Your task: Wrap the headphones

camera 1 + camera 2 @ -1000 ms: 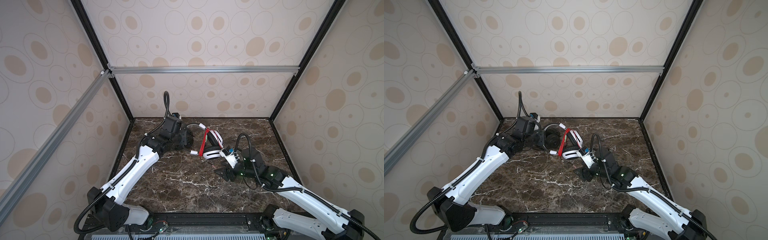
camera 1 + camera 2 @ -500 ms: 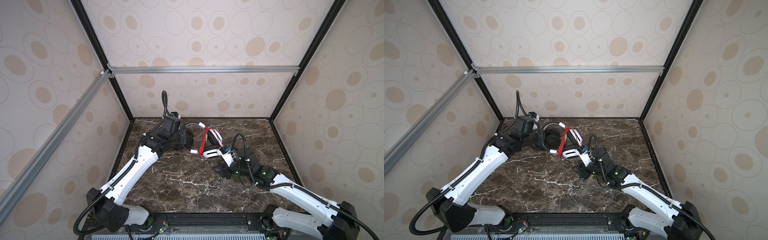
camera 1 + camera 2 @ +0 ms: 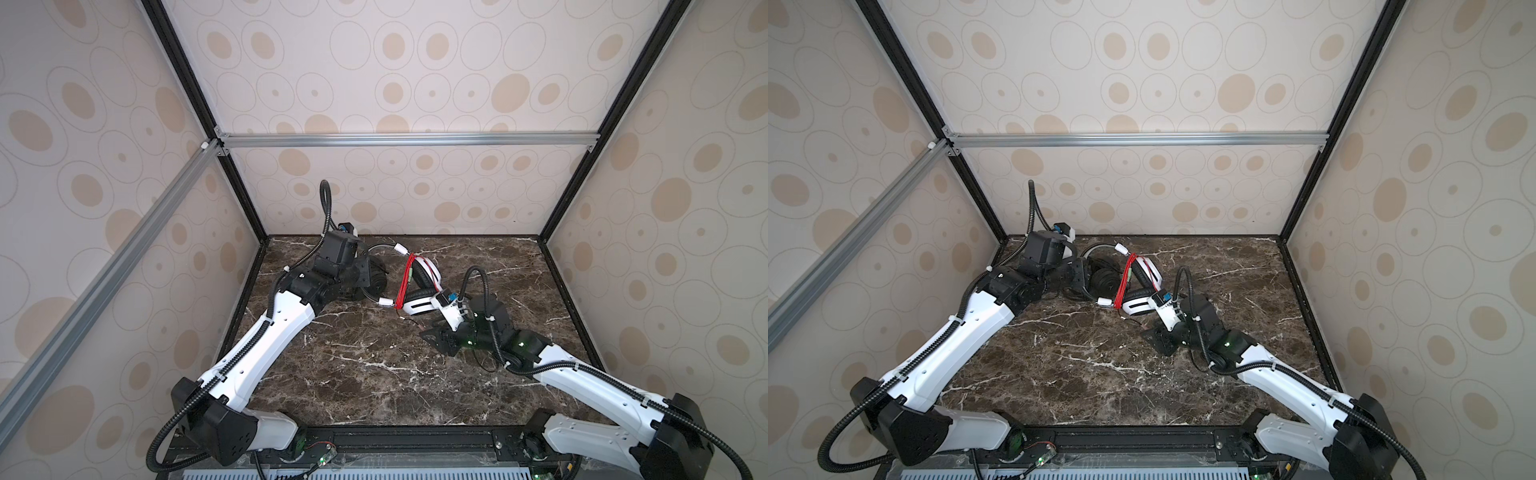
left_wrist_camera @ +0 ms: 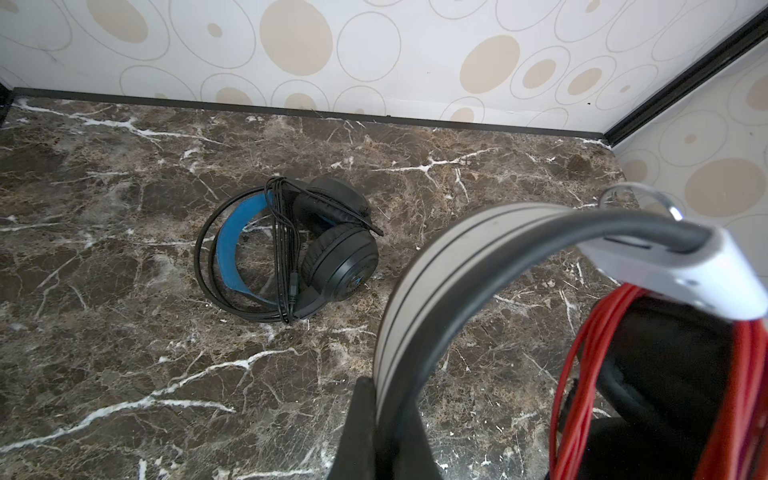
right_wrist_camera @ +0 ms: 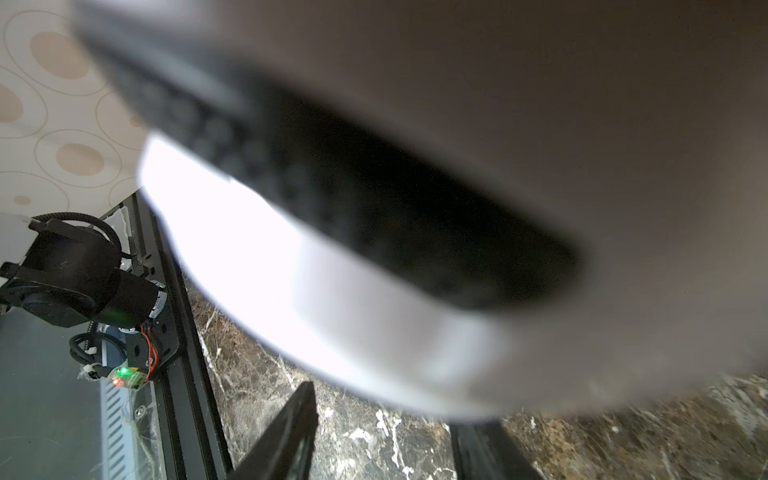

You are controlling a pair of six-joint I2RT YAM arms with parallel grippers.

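Your left gripper is shut tight on the grey band of the white headphones, which sit just below the middle of both top views, the red cord looped over them. Your right gripper, just below and right of them, has its jaws half apart with bare table between the tips. The black headphones lie flat on the table.

Left claw clamped tight; right claw parted, angled downward.
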